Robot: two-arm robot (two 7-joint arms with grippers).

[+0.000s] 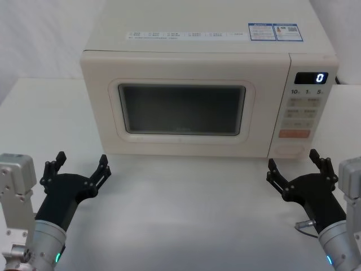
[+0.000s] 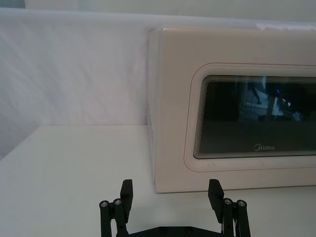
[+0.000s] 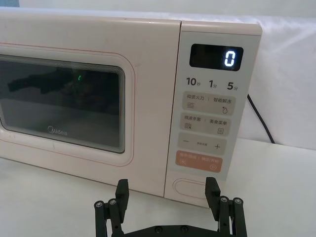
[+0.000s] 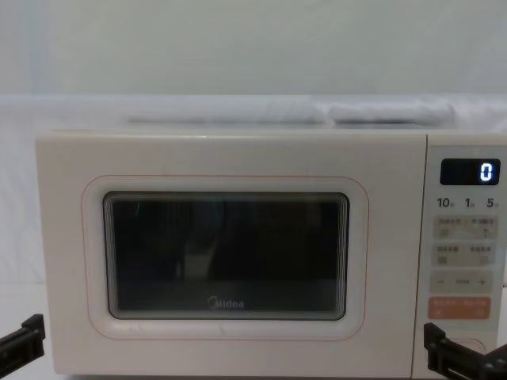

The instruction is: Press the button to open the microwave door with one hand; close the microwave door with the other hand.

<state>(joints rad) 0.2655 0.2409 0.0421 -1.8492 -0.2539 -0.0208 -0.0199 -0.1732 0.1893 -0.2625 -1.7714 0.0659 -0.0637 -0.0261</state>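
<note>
We see the large cream-white microwave door (image 1: pixel 181 110) with its dark window shut, at 12 o'clock on the white bench (image 1: pixel 186 214). The wide pill-shaped cream button (image 3: pixel 191 188) sits low on the control panel, at 2 o'clock. Our black ribbed left end effector (image 1: pixel 80 167) hovers at 10 o'clock, fingers apart; the right end effector (image 1: pixel 295 164) likewise, just before the button.

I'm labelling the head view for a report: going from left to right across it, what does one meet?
Left gripper, open above the table → microwave door, shut → display reading 0, with the button lowest on the panel below it → right gripper, open.
</note>
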